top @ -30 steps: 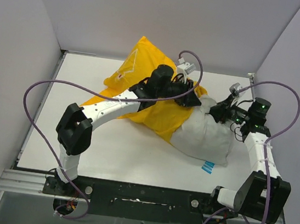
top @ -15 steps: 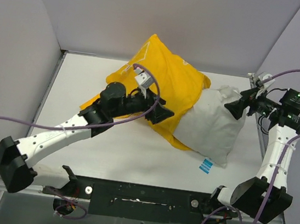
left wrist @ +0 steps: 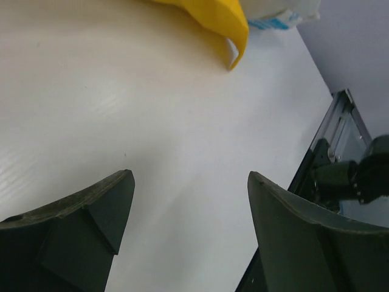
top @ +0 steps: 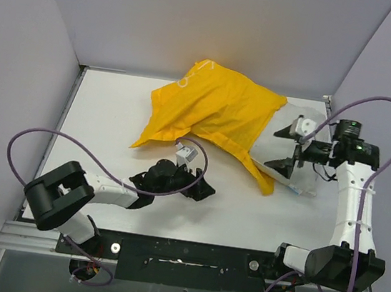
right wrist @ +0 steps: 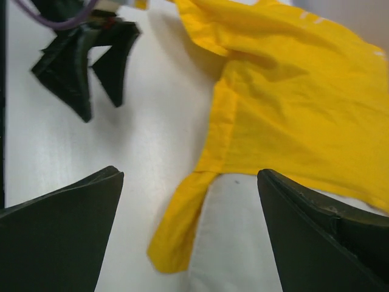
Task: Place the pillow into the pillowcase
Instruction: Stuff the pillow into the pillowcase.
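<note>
The yellow pillowcase [top: 215, 109] lies crumpled at the back of the table, drawn over most of the white pillow [top: 298, 109], whose right end still sticks out. My right gripper [top: 284, 149] hovers open over that exposed end. In the right wrist view the pillowcase's hem [right wrist: 213, 146] and a loose yellow flap lie on the pillow [right wrist: 243, 243] between my fingers, with nothing gripped. My left gripper [top: 201, 186] is open low over bare table, well in front of the pillowcase. Its wrist view shows the pillowcase's corner [left wrist: 225, 24] far ahead.
White table [top: 114, 106] boxed in by grey walls at the left, back and right. A blue tag [left wrist: 267, 23] shows at the pillow's near edge. The left gripper [right wrist: 85, 61] appears in the right wrist view. A metal rail [left wrist: 331, 146] runs along the table's edge.
Both grippers have opened and let go of the cloth. The left arm has drawn back toward the front of the table. The pillowcase now covers more of the pillow.
</note>
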Tool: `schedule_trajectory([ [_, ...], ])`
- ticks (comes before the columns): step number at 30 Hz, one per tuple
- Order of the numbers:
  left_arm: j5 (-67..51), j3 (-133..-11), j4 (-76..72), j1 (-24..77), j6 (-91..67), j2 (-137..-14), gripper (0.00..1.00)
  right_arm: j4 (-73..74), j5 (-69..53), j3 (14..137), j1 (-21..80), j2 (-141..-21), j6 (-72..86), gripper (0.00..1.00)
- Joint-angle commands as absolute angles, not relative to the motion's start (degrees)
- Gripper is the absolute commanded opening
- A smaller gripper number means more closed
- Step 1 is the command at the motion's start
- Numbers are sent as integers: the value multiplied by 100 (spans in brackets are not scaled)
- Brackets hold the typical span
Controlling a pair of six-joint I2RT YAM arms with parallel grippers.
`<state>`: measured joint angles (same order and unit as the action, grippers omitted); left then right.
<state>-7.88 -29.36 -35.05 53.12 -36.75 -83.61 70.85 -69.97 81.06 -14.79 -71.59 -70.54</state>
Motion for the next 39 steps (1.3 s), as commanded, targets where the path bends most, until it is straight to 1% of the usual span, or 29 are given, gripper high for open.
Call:
schedule_trajectory([
  [1, -520, -3240, -5899, 5102, -4821, -9184, 75, 6906, -6227, 7161, -509, -7080, -7793, 98],
  [4, -455, -3565, -6260, 5046, -5303, -9707, 76, 5664, -5410, 6481, -258, -6888, -7030, 98],
  [8, 48, -4037, -6135, 5214, -5777, -10253, 76, 4640, -5036, 5959, -266, -6585, -6324, 100],
  [12, 566, -4605, -5969, 5397, -6311, -10847, 76, 3691, -4542, 5490, -428, -6295, -5607, 97],
  [15, 932, -4983, -5900, 5490, -6532, -11214, 76, 3093, -4228, 5207, -601, -6088, -5133, 96],
  [18, 1283, -5310, -5825, 5588, -6650, -11481, 74, 2732, -4062, 5004, -646, -5961, -4886, 96],
  [29, 2073, -6167, -5488, 5871, -6767, -12282, 65, 2677, -4036, 4843, -642, -5990, -4911, 97],
  [32, 2162, -6326, -5501, 5867, -6762, -12450, 55, 2666, -3998, 4829, -641, -5978, -4937, 97],
  [36, 2197, -6390, -5549, 5866, -6618, -12500, 29, 2550, -3793, 4761, -625, -5985, -5013, 97],
  [38, 2161, -6369, -5619, 5847, -6442, -12461, 21, 2459, -3619, 4730, -588, -6024, -5012, 97],
  [39, 2114, -6357, -5662, 5836, -6300, -12434, 14, 2420, -3546, 4717, -576, -6048, -5009, 97],
])
